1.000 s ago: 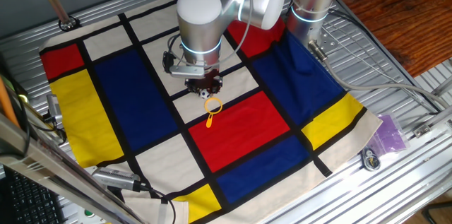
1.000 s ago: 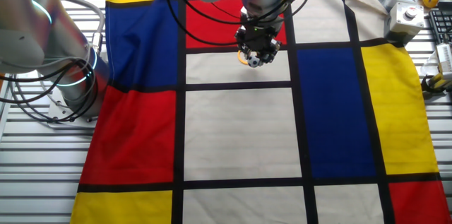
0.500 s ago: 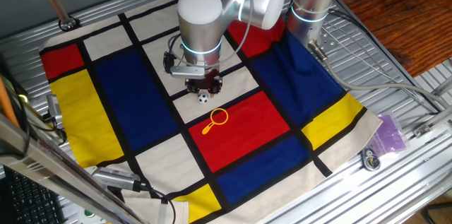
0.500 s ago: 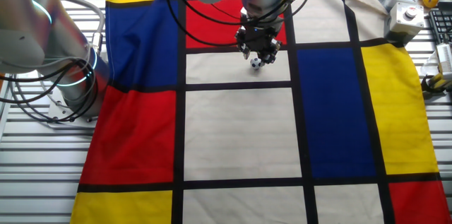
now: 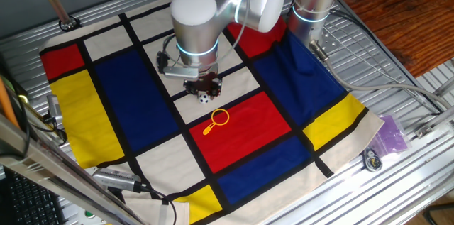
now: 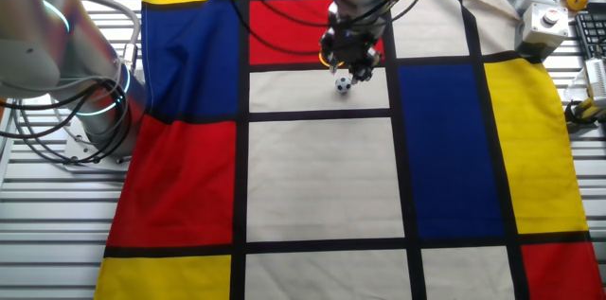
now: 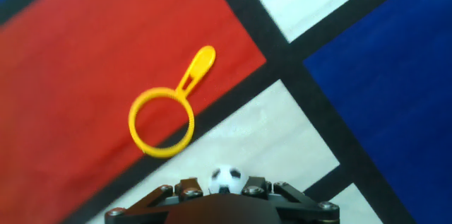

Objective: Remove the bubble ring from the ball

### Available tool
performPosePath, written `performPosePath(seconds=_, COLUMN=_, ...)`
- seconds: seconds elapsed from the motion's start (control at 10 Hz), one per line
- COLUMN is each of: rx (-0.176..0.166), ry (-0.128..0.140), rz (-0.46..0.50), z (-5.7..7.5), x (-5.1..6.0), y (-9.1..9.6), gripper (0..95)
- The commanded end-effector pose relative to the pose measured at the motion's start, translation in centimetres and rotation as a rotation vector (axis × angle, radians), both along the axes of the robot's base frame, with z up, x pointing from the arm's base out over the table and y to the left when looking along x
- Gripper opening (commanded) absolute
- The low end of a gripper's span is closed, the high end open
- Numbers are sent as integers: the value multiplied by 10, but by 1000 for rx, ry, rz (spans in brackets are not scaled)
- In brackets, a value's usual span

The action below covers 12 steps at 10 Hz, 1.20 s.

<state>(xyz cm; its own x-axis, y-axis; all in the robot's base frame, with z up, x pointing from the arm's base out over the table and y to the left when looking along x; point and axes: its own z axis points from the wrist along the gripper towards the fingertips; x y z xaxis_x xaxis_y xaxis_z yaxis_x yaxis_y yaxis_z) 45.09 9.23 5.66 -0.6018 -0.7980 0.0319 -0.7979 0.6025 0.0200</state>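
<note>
While the bubble ring (image 5: 218, 119) lies flat on the red panel of the checkered cloth (image 5: 113, 90), the ball (image 5: 204, 99) sits apart from it on the white panel, just across the black stripe. In the hand view the ring's loop (image 7: 161, 122) is near the ball (image 7: 227, 177) but does not touch it, and the short handle (image 7: 197, 68) points away from the ball. So the ring is already off the ball, and I judge the task as nearly or fully done.

The gripper (image 5: 203, 90) hangs just above the ball. In the other fixed view the ball (image 6: 343, 83) shows just under the gripper (image 6: 348, 65). The fingers themselves are clear at the bottom of the hand (image 7: 219, 196) view, apart on either side of the ball, and nothing seems to be held.

The ring looks like thin stiff plastic, very light, and it will slide easily on the cloth if it is pushed. The best place to take it is the straight handle or across the rim of the loop, with a gentle pinch. The ball is small, round and smooth, so it will probably roll away at a light touch and should be left alone
</note>
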Motion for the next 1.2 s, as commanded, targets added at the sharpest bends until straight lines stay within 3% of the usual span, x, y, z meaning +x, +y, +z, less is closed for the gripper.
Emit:
performPosePath(seconds=0.1, rx=-10, ry=4, rz=-233, z=18, x=11, y=46, gripper=0)
performPosePath(seconds=0.3, rx=-12, ry=4, rz=-367, z=23, x=15, y=86, gripper=0)
performPosePath(seconds=0.6, rx=-8, ry=12, rz=-554, z=27, x=16, y=124, gripper=0)
performPosePath(seconds=0.8, rx=8, ry=6, rz=-610, z=29, x=14, y=133, gripper=0)
performPosePath(seconds=1.2, rx=3, ry=11, rz=-554, z=36, x=11, y=135, gripper=0)
